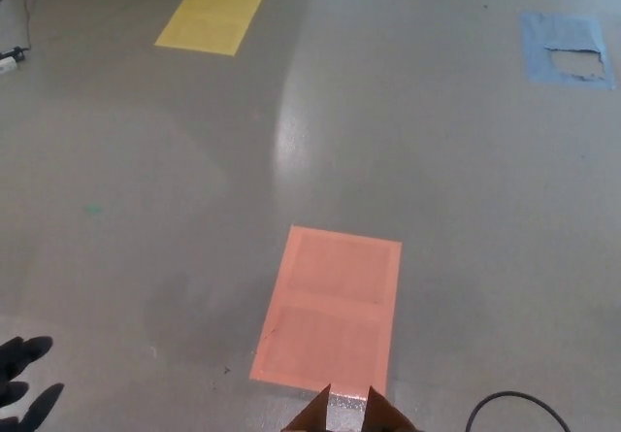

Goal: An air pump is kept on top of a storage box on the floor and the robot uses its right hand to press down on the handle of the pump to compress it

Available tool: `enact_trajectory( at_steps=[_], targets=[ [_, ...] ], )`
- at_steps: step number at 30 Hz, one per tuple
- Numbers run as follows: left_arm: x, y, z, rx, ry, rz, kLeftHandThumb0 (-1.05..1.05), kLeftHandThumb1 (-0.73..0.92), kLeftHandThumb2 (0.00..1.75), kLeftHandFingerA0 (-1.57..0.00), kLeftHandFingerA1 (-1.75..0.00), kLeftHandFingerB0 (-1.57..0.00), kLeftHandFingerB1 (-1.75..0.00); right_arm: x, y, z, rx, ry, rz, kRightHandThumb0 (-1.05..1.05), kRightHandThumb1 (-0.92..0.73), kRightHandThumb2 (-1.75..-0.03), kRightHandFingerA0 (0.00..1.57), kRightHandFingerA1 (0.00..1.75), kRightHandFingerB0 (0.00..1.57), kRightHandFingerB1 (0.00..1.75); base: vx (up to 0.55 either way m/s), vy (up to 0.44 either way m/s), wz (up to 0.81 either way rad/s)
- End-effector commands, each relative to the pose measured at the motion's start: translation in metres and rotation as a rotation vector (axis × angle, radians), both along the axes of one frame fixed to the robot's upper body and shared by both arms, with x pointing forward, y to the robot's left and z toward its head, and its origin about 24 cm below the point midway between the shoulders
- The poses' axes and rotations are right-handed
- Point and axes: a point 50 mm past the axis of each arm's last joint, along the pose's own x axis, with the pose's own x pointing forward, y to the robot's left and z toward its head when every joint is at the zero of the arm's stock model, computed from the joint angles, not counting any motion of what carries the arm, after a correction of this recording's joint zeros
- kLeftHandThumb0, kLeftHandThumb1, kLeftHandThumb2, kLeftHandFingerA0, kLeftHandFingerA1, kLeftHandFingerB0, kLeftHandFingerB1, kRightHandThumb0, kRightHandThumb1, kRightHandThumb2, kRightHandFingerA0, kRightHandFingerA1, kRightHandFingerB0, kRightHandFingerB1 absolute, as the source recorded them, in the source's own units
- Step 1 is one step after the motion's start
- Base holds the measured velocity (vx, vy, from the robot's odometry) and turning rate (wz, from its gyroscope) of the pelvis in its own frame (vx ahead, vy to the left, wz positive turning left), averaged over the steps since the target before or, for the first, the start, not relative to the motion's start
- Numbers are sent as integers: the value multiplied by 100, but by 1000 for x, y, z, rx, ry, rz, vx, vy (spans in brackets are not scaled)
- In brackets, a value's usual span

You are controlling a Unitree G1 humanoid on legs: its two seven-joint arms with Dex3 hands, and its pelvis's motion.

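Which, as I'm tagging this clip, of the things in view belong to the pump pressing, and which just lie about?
Job: brown flaps at the bottom edge, perhaps the box; pump and right hand not in view.
Lying about: yellow patch, orange patch, torn blue patch, black cable, idle left hand.
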Motion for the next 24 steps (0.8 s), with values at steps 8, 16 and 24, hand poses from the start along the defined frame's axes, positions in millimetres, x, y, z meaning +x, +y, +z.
enact_trajectory(
  at_steps=[8,16,24],
  targets=[
    [9,10,18,-24,-47,-13,-76,72,105,-14,-48,0,-32,48,6,46,199,-152,9,-86,-81,-115,5,21,5,18,0,0,0],
    [17,14,27,10,-58,-10,-77,72,105,-15,-48,0,-31,77,9,171,616,-504,162,-85,-83,-111,7,32,6,14,0,0,0],
    [18,14,28,-4,-68,1,-72,71,105,-5,-44,-2,-31,55,-22,260,853,-769,221,-81,-82,-115,0,21,0,16,0,0,0]
  ],
)
